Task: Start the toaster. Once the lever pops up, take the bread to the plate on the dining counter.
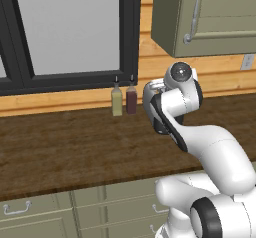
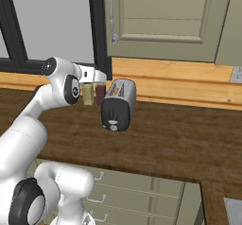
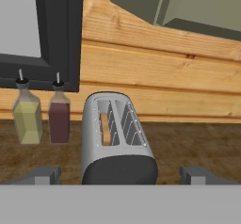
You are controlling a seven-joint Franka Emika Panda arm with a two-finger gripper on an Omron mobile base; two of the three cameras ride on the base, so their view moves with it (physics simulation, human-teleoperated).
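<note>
The toaster [image 3: 116, 140] stands on the wooden surface [image 2: 179, 143] beside two bottles [image 3: 42, 117], with the bread [image 3: 106, 129] in its left slot. The tool [image 3: 120, 175] hangs wide open and empty before the toaster's dark end; it should probably find the lever there and push straight down.

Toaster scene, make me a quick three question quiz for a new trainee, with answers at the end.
1. True or false: a slice of bread sits in one slot of the toaster.
2. Which stands nearer the toaster: A, the dark red bottle, or B, the yellow bottle?
3. Fill in: in the hand view, the gripper fingers stand wide ____, one each side of the toaster.

Key: 1 true. 2 A. 3 apart.
</note>
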